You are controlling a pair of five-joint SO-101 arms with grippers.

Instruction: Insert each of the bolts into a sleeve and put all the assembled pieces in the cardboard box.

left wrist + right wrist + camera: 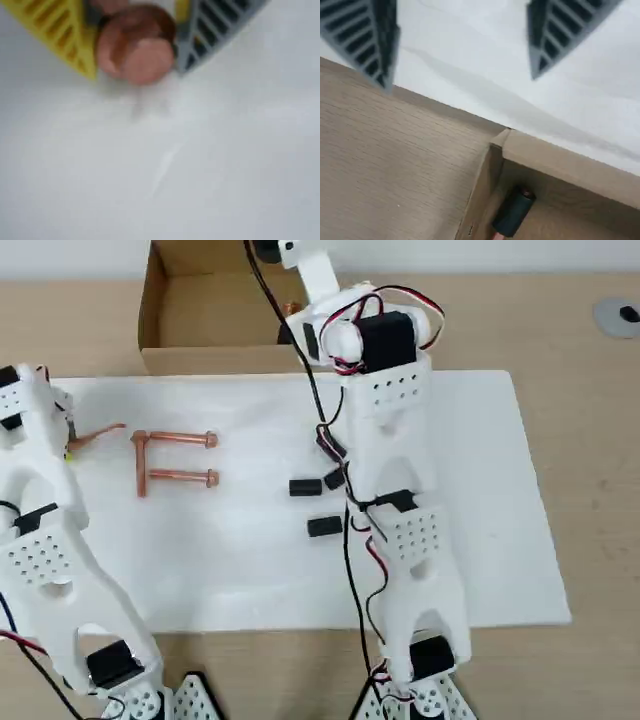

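Now, your left gripper [137,70] is clenched on a bolt [135,50] out in front of the cardboard box's [200,360] left corner. Gripped near one end, it may swing and jam at a bore. The sleeves [305,486] lie before the box's right end. Your right gripper [460,77] hangs released over a box corner, above one assembled piece [514,215].

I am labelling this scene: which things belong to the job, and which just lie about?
Job: loose bolts, held bolt, sleeves, box, assembled piece in the box.
Lying about: white sheet, grey disc.
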